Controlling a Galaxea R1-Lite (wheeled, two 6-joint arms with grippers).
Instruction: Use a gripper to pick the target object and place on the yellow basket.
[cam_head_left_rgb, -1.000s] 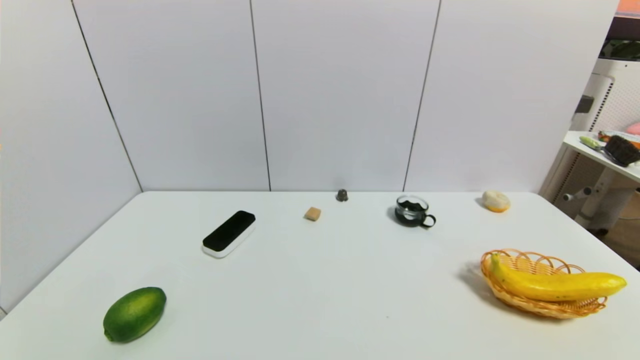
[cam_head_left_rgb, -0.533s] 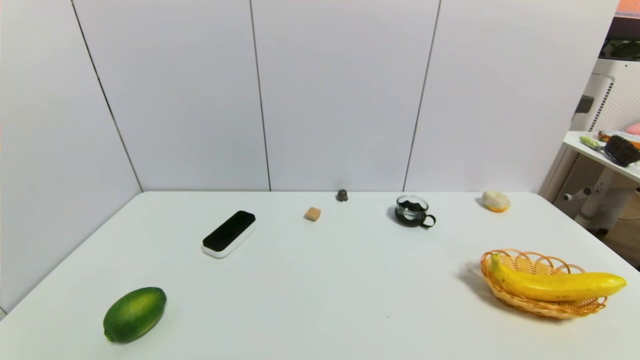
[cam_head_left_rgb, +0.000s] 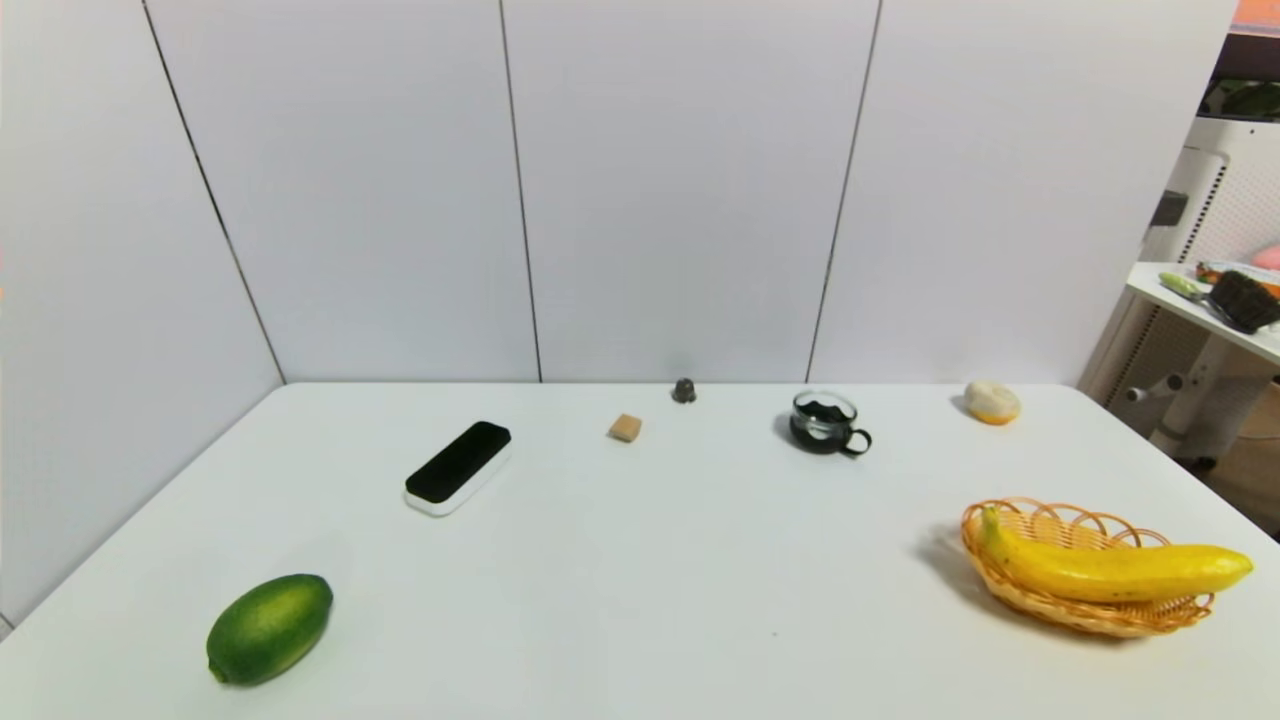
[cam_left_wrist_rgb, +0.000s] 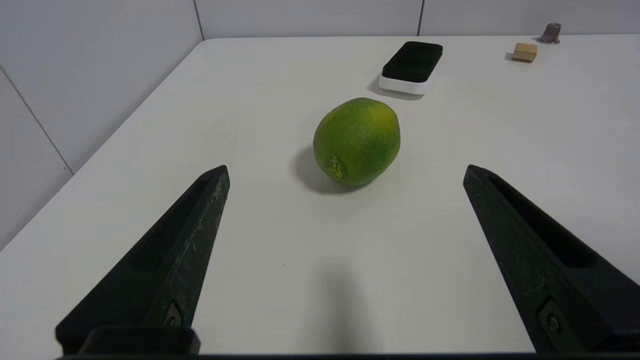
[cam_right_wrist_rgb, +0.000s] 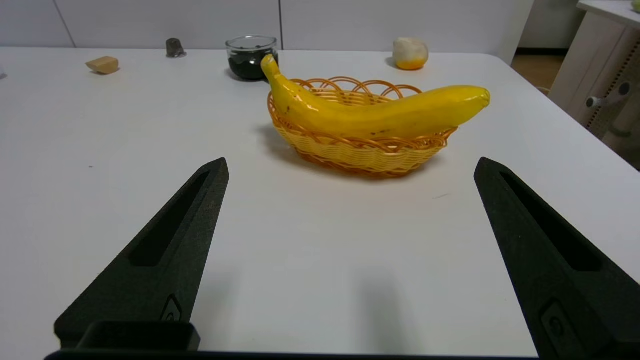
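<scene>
Across the yellow basket (cam_right_wrist_rgb: 360, 155), the banana (cam_right_wrist_rgb: 380, 117) is laid, likely light, smooth and best gripped mid-length by the wide-open, empty right tool (cam_right_wrist_rgb: 352, 162).

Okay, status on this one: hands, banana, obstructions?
Both hands open and empty, left and right, short of the basket. Banana lying across the basket, ends past the rim. Nothing seen blocking the right hand's way.

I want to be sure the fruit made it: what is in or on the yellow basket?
The banana lies across the yellow basket, its far end jutting past the rim. Some woven strands show behind it; the basket's floor beneath it is covered, so I cannot tell what is there.
</scene>
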